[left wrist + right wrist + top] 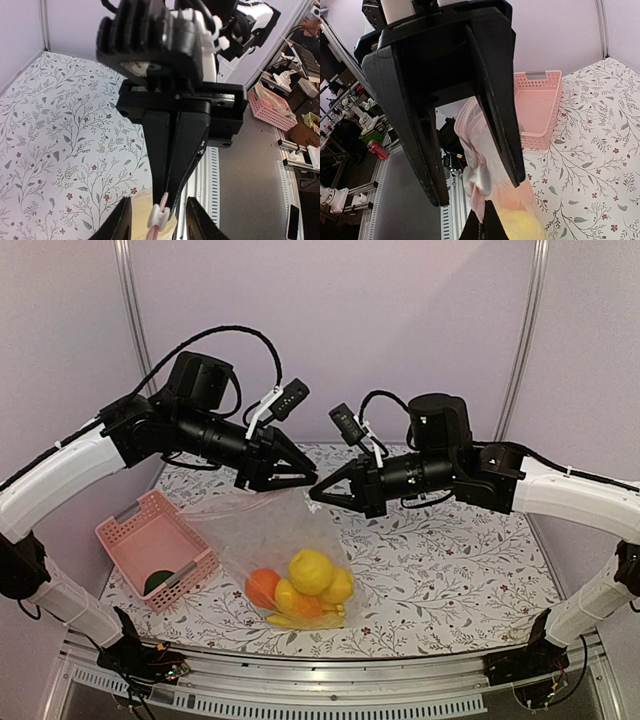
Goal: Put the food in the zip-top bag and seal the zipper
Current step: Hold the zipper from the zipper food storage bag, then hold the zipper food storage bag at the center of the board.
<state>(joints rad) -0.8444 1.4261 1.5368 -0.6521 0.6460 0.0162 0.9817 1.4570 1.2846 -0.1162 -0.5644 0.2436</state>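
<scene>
Jaws: the right gripper (318, 493) clamped the mouth of the hanging zip-top bag (245, 530); those of the left gripper (303, 480) stood apart astride the zipper (161, 215). Food (310, 578) lay inside. Sealing seemed in hand; next, the left needed to pinch the strip shut.

A pink slatted basket (140, 535) sits on the left of the tabletop (440, 570), which is covered with a white cloth printed with leafy sprigs and small red flowers. Pale lilac wall panels (400, 320) stand behind, joined by a metal upright (128, 300). An aluminium rail (320, 685) runs along the near edge. Off the tabletop, the right wrist view shows a red can (376, 149), and the left wrist view a second pink basket (272, 107).
</scene>
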